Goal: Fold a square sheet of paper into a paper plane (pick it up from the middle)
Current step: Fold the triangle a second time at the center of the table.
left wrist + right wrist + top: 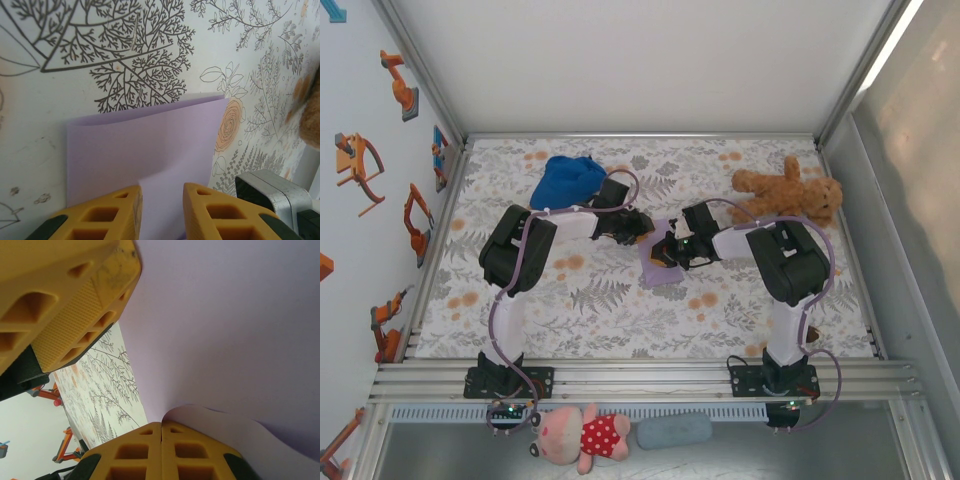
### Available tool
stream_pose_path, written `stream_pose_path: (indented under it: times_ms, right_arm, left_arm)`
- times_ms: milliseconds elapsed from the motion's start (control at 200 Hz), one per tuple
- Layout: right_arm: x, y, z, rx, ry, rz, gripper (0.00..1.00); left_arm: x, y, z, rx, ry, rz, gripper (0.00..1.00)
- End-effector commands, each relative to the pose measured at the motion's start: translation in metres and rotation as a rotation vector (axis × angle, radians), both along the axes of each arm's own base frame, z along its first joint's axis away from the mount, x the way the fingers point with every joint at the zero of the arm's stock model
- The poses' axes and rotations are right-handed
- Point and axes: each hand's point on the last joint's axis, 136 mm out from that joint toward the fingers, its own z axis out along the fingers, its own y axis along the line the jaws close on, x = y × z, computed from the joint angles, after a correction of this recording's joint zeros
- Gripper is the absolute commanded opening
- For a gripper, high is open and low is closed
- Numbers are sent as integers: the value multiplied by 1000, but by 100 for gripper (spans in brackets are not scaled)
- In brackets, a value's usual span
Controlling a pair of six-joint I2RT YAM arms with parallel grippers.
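The square sheet of paper (pixel 656 274) is lavender and lies at the table's centre, partly folded over itself. In the left wrist view the sheet (pixel 145 145) shows a doubled top edge and a raised flap. My left gripper (pixel 162 192) hovers over its back part with the jaws apart and nothing pinched between them. My right gripper (pixel 161 426) is shut, and a curled edge of the sheet (pixel 225 340) runs into the seam between its fingertips. From above, the left gripper (pixel 642 232) and the right gripper (pixel 666 254) meet over the sheet.
A blue fabric cap (pixel 568 180) lies at the back left and a brown teddy bear (pixel 790 195) at the back right. A pink soft toy (pixel 582 438) and a grey-blue pad (pixel 673 430) sit below the front rail. Walls close in both sides.
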Motion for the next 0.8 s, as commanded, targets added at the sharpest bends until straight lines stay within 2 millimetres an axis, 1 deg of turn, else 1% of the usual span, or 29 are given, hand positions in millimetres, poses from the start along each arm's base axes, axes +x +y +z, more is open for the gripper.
stream_pose_path:
  times_ms: [0,255,456,581,711,796]
  right_arm:
    - [6,3,0,-7,-21,-11,0]
    - [5,1,-5,-19,-10,-17,0]
    - [3,-2,-11,-41,7,-25,0]
    - [0,-5,-17,-61,29,-27,0]
    - [-2,-7,-21,-76,44,-26,0]
    - [-2,-7,-23,-82,53,-25,2]
  left_arm:
    - [-18,15,-30,73,82,9,29]
    - [-19,15,-31,75,83,9,29]
    - [-17,14,-26,67,74,11,29]
    - [-12,10,-12,46,50,10,30]
    - [-2,7,12,18,3,20,30]
    - [6,11,27,10,-33,41,31]
